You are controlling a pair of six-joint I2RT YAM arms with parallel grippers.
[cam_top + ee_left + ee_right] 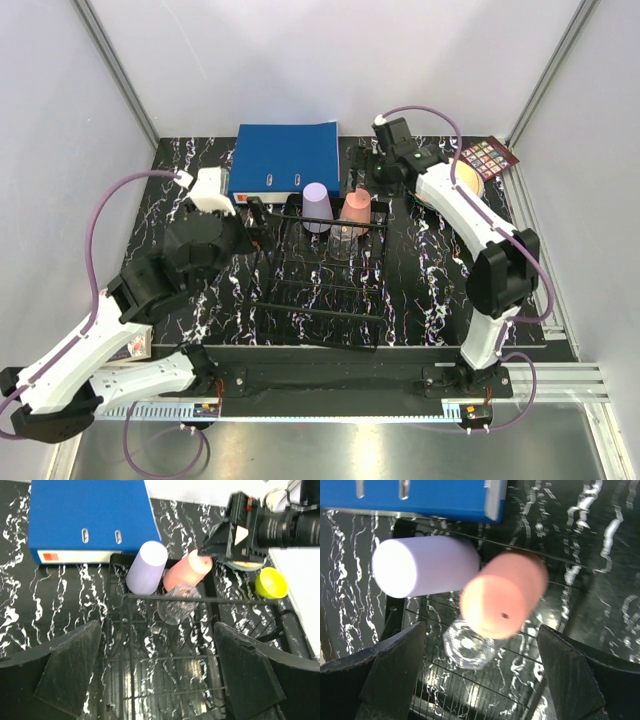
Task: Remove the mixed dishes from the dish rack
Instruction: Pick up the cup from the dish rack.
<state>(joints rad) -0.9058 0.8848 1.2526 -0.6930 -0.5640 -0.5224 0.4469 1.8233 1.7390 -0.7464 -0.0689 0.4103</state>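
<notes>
The right pincer (480, 680) is spread fully and nothing is held in it; the left pincer (157, 675) is likewise wide and empty. Just ahead, between the right fingers, the upturned salmon-pink cup (502, 600) is seen in the dish rack (322, 318). The lilac cup (420, 565) is set toward the left finger and the clear glass (467, 645) nearest. If the pincer is brought down off-centre, the glass could be clipped and toppled, or the tapered cup squeezed out.
</notes>
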